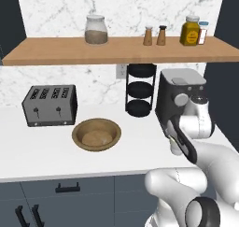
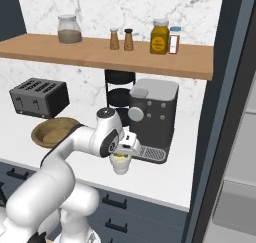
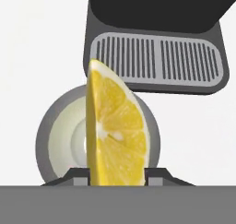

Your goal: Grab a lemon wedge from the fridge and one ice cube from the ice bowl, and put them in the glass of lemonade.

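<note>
glass of lemonade [image 2: 120,163] on counter [image 2: 165,179] | gripper [image 2: 123,154] just above | coffee machine [image 2: 152,118] behind

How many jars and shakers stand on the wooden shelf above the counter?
5, all on the wooden shelf: a glass jar at left, two small shakers in the middle, then a yellow jar with a small bottle beside it at right.

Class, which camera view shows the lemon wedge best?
The hand view: the lemon wedge looms large, pinched in the hand above the glass of lemonade. In the right base view it is a yellow speck; the left base view doesn't resolve it.
</note>
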Available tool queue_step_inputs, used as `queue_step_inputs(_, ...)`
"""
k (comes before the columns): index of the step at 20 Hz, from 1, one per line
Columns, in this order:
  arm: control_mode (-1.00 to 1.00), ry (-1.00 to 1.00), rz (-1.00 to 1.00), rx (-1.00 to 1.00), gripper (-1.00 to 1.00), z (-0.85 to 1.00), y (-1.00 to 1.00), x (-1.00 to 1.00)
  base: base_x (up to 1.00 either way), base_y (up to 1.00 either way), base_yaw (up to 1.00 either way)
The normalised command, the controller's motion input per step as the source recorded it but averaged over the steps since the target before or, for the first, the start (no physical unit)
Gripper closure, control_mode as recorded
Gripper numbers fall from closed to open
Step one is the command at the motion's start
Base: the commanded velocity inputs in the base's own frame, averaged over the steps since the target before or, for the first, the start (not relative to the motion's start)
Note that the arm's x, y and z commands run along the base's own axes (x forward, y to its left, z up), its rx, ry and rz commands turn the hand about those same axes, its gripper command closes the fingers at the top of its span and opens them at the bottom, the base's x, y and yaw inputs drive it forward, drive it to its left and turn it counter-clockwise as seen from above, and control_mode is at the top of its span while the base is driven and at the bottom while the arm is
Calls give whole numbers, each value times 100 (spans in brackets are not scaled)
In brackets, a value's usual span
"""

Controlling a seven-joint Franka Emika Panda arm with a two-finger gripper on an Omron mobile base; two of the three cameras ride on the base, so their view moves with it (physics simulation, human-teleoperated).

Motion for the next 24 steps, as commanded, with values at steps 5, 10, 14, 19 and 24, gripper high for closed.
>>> queue_step_inputs(5,-100,0,0,0,100,0,0,20,0,0,0)
queue_step_inputs(10,-100,0,0,0,-100,0,0,12,0,0,0)
queue_step_inputs(14,-100,0,0,0,-100,9,0,1,0,0,0)
queue_step_inputs(19,-100,-10,-2,0,-100,54,0,0,0,0,0)
queue_step_inputs(24,-100,-31,-1,0,-100,94,14,-31,0,0,0)
